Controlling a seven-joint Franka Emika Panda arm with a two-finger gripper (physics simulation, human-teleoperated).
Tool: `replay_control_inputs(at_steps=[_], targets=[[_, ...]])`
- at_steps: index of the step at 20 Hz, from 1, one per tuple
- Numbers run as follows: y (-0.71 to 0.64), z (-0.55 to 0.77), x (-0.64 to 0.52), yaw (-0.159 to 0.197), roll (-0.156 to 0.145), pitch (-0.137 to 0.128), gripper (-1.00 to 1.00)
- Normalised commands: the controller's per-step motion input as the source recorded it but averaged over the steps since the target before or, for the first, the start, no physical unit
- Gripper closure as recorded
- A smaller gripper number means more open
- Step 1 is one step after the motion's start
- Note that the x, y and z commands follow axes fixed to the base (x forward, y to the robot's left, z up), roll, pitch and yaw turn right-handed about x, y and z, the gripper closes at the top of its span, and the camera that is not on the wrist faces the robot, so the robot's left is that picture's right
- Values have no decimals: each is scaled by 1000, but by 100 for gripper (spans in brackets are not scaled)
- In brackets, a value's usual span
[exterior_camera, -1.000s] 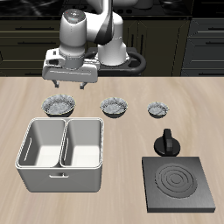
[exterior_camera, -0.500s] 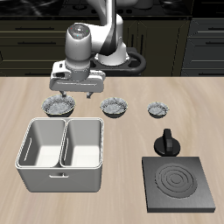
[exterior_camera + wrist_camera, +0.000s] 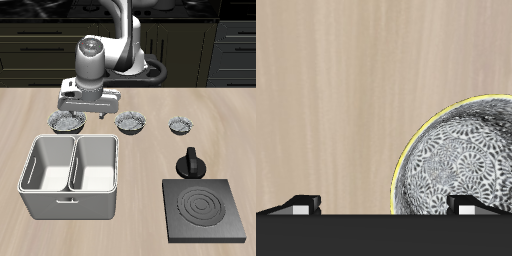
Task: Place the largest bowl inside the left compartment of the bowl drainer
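Note:
The largest bowl (image 3: 67,121), dark outside and speckled inside, stands at the end of a row of three bowls, just behind the bowl drainer (image 3: 70,203). It also shows in the wrist view (image 3: 461,155) with a yellow-lit rim. My gripper (image 3: 89,112) is open and empty. It hangs just above the table between the largest bowl and the medium bowl (image 3: 131,122), with one fingertip (image 3: 466,203) over the largest bowl's rim. The drainer's left compartment (image 3: 47,168) and its twin well (image 3: 96,166) are both empty.
The smallest bowl (image 3: 180,125) ends the row. A black control knob (image 3: 190,162) stands behind the black square stove plate (image 3: 205,210) near the table's front edge. The robot's base is at the table's back.
My gripper has come down toward the table and shifted from over the largest bowl toward the medium bowl. It stays open. The bowls have not moved.

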Motion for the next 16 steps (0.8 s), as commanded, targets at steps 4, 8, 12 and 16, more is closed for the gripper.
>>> replay_control_inputs(at_steps=[4,8,12,16], targets=[[-10,-245,-26,-10,7,33,-100],[-64,-342,-21,-18,11,59,-100],[-62,-172,5,23,-32,10,100],[-18,-68,-1,-15,-16,17,100]])
